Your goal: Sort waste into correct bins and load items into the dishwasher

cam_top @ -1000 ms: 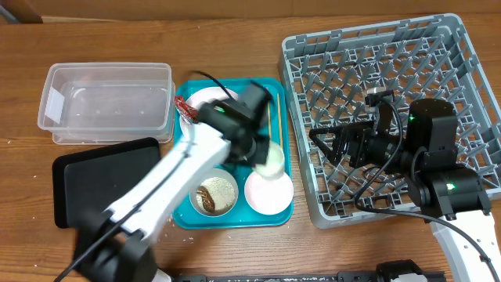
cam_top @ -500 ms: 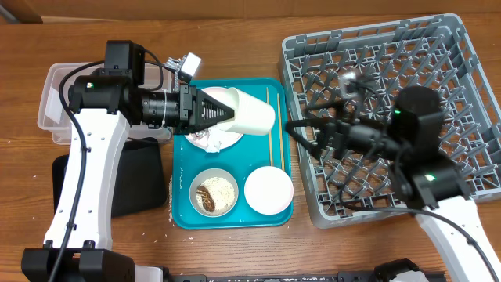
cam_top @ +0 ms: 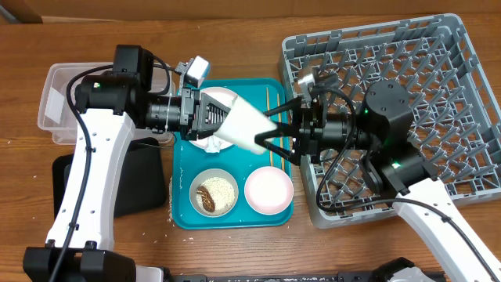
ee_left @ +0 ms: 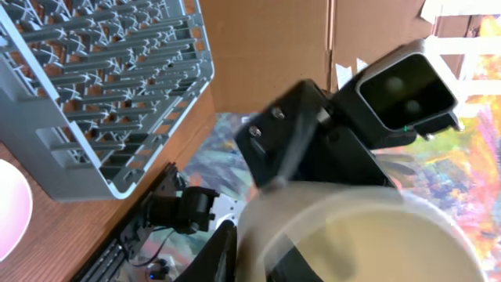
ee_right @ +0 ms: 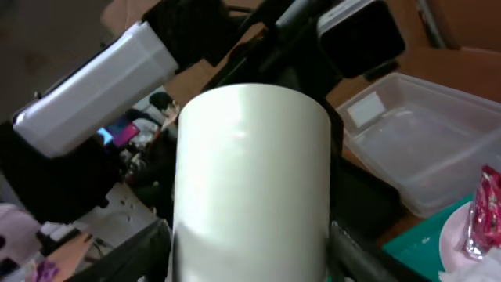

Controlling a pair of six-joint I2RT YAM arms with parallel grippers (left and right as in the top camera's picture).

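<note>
White cup [cam_top: 249,128]: unmarked, held sideways above the teal tray [cam_top: 182,211], clamped at one end by the left end effector [cam_top: 221,119]. Right end effector [cam_top: 266,133]: spread wide, fingers straddling the cup's other end; contact not discernible. Clear tub [cam_top: 109,98]: white label [cam_top: 53,104], text illegible. Red wrapper [ee_right: 484,213]: cut off at the frame edge, print unreadable.

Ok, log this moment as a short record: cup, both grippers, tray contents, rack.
cup: white, lying sideways in the air over the teal tray
left gripper: shut on cup
right gripper: open, fingers either side of the cup's free end; contact unclear
on teal tray: bowl with food scraps, empty white dish, chopsticks
dish rack: no dishes visible in it
</note>
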